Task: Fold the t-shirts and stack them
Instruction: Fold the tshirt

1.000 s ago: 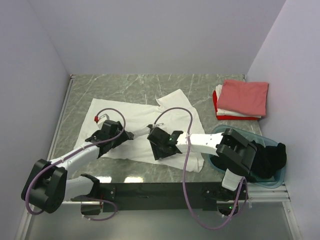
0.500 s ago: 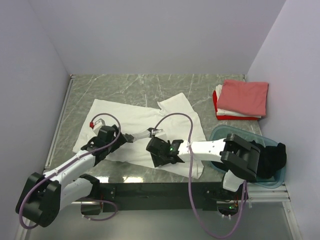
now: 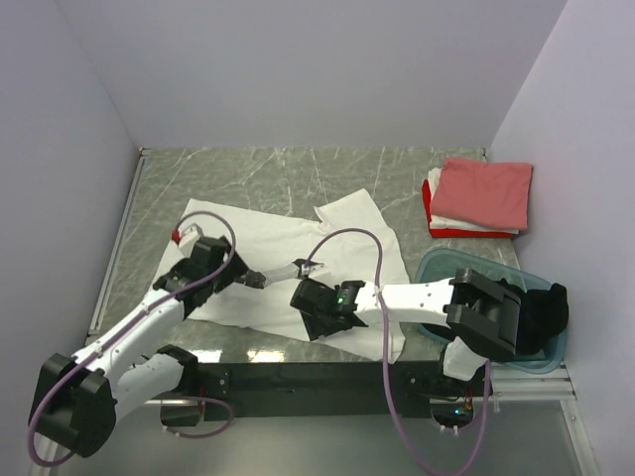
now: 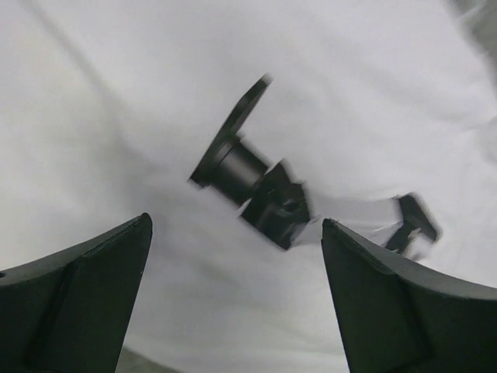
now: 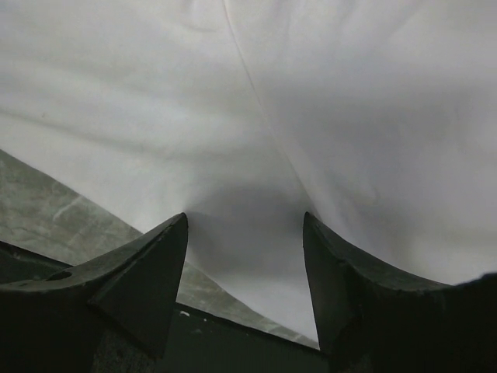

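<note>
Two arms reach in from the near edge over a large white t-shirt (image 3: 268,260), which lies spread across the middle of the grey marbled surface (image 3: 258,174), with one end turned up towards the far wall. The left hand (image 4: 235,221) is released: its two dark fingers stand wide apart with nothing between them, low over the left part of the shirt and pointing towards the other arm. A blurred dark and pale design on the shirt shows ahead of it in the left wrist view. The right hand (image 5: 245,216) is also released: its fingers stand apart above the white cloth close to the shirt's near hem, where a strip of bare surface and the dark base rail show beneath. A faint seam or crease runs across the cloth ahead of the fingers. Whether the fingertips touch the cloth cannot be determined. At the far right, well apart from the spread shirt, a folded stack rests on the surface: a salmon-pink t-shirt (image 3: 484,190) on top, a white t-shirt (image 3: 435,183) showing at the edges beneath it, and a red t-shirt (image 3: 429,213) at the bottom. Near the right arm's base stands a translucent teal tub (image 3: 437,266) holding a crumpled black t-shirt (image 3: 541,315). Purple cables (image 3: 349,234) loop above both wrists.
</note>
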You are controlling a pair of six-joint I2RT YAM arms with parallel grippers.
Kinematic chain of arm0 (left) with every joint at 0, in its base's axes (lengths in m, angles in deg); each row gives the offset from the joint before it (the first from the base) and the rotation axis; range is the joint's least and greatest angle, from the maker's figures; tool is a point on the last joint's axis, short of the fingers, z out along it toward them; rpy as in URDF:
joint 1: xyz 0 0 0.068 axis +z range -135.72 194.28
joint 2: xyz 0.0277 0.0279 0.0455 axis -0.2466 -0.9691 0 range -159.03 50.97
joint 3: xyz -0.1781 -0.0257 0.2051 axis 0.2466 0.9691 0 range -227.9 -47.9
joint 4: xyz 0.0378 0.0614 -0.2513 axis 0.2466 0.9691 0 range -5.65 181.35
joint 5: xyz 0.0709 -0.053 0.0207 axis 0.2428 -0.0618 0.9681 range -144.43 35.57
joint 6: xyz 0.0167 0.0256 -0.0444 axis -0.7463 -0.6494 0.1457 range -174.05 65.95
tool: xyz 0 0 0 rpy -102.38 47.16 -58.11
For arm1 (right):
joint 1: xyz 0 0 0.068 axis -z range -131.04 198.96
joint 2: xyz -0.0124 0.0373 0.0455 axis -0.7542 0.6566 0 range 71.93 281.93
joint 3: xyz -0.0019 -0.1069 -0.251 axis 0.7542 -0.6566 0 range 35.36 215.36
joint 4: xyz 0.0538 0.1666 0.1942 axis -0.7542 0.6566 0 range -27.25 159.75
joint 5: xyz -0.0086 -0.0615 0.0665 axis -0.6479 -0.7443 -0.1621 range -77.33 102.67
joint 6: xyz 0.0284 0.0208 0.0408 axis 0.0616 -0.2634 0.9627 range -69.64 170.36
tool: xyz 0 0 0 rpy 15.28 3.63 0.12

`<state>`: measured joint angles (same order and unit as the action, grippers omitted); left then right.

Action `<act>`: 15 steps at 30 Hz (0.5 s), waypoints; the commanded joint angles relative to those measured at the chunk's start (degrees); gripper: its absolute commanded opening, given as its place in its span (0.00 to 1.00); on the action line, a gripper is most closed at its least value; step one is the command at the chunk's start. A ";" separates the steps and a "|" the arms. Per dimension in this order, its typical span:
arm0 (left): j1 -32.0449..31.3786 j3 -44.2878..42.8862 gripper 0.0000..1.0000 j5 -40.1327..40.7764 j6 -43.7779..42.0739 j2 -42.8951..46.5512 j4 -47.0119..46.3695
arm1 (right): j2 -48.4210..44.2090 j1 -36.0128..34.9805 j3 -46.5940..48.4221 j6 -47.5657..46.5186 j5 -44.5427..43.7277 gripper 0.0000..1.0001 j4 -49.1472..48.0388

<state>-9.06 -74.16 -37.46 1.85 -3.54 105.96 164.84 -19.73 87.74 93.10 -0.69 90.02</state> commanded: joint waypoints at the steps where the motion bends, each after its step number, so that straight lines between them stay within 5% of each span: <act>1: -0.14 -12.39 0.97 6.21 -4.47 -2.53 1.94 | -3.16 -0.14 4.56 -1.25 -2.10 0.69 7.97; 7: 7.14 -30.15 0.99 5.88 -13.78 -14.12 0.46 | -10.19 3.38 7.65 -5.12 -2.46 0.72 8.24; 11: 17.16 -38.59 0.98 3.42 -14.94 -28.25 1.16 | -16.59 6.71 5.90 -6.88 -0.79 0.71 5.62; 15: 19.55 -46.39 0.96 7.01 -15.47 -38.46 -0.69 | -22.93 13.64 2.65 -9.86 3.34 0.72 2.01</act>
<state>9.57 -115.18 -32.76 -10.94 -36.43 104.54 146.50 -10.18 92.28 86.57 0.36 95.16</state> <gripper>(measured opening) 0.969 0.714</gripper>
